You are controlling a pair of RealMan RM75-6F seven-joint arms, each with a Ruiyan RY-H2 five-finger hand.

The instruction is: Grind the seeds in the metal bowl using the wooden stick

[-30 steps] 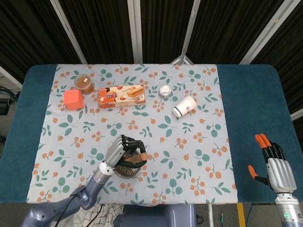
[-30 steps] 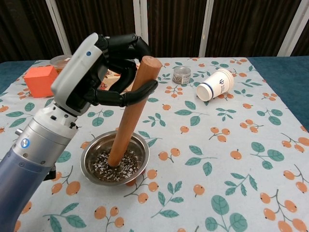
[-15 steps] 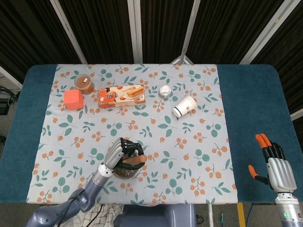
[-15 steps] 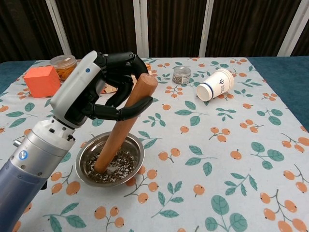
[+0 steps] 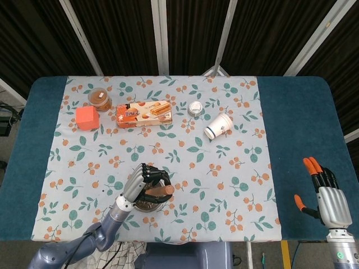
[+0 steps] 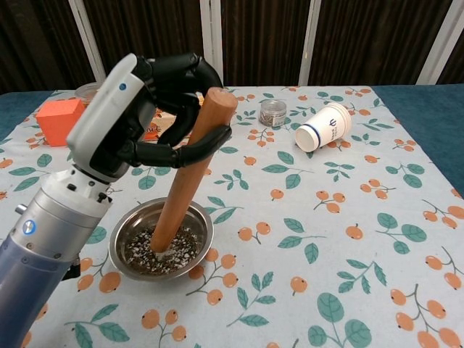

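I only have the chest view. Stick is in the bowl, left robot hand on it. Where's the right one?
Observer: The right robot hand is at the near right corner, over the bare blue table, off the floral cloth.
Operator: Holding anything?
Observer: No, fingers extended, nothing in it.
Operator: Anything behind the left robot hand I can't see?
Observer: A snack box lies flat beside the orange cube; your view hides most of it behind the left robot hand gripping the wooden stick in the metal bowl.
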